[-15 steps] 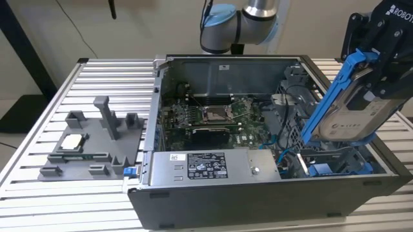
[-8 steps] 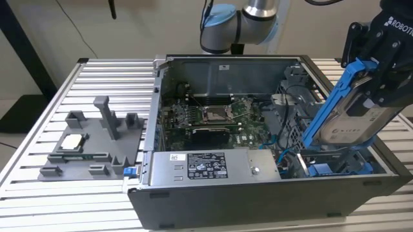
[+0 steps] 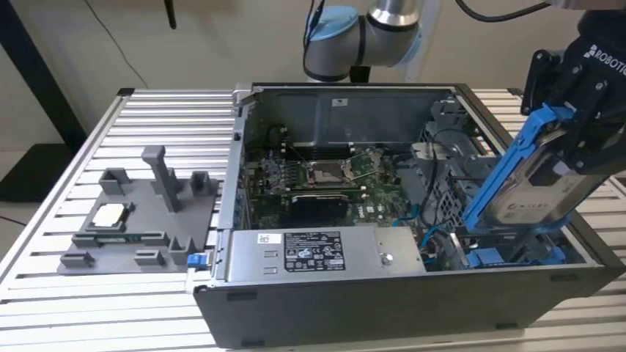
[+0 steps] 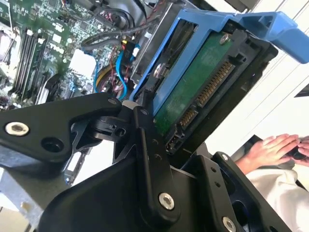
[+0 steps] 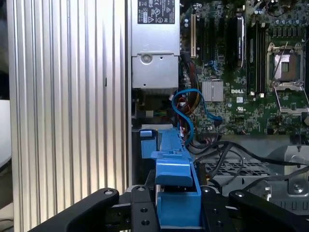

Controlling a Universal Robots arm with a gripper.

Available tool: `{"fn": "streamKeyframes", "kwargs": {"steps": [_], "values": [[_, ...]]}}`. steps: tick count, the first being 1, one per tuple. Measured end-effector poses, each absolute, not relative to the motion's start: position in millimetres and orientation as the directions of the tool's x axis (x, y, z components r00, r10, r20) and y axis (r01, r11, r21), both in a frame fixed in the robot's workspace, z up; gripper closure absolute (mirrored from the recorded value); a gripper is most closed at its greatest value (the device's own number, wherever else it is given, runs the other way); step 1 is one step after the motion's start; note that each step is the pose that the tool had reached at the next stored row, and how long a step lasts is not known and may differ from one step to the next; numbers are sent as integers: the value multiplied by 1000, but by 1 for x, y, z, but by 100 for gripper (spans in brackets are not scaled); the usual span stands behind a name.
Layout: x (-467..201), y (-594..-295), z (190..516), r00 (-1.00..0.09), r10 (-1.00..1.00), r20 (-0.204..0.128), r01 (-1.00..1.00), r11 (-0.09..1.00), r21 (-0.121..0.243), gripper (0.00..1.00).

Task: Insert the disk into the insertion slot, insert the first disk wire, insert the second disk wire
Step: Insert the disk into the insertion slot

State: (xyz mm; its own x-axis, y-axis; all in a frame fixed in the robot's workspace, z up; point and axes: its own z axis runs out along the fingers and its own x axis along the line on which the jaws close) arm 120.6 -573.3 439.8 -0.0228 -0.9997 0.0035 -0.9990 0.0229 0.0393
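One claw [image 3: 575, 155] clenched on tilted disk [image 3: 533, 196] | disk's lower end hidden behind insertion slot [image 3: 517, 253] wall

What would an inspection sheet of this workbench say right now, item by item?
Surface: ribbed metal table carrying an open computer case.
Job's things: the disk in its blue carrier is tilted over the insertion slot, not seated; whether its lower end touches cannot be told.
Clutter: grey fixture tray on the table, to the exterior view's left of the case.
Grippers: gripper shut on the disk.
Cables: blue cables lie loose inside the case by the motherboard; the disk's connectors are bare.
Surroundings: a person's hand in the second wrist view.
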Motion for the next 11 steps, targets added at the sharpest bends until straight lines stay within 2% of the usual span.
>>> {"fn": "streamKeyframes", "kwargs": {"steps": [11], "values": [[121, -573, 423, 8, -1000, 3, -999, -8, 39, 67]]}}
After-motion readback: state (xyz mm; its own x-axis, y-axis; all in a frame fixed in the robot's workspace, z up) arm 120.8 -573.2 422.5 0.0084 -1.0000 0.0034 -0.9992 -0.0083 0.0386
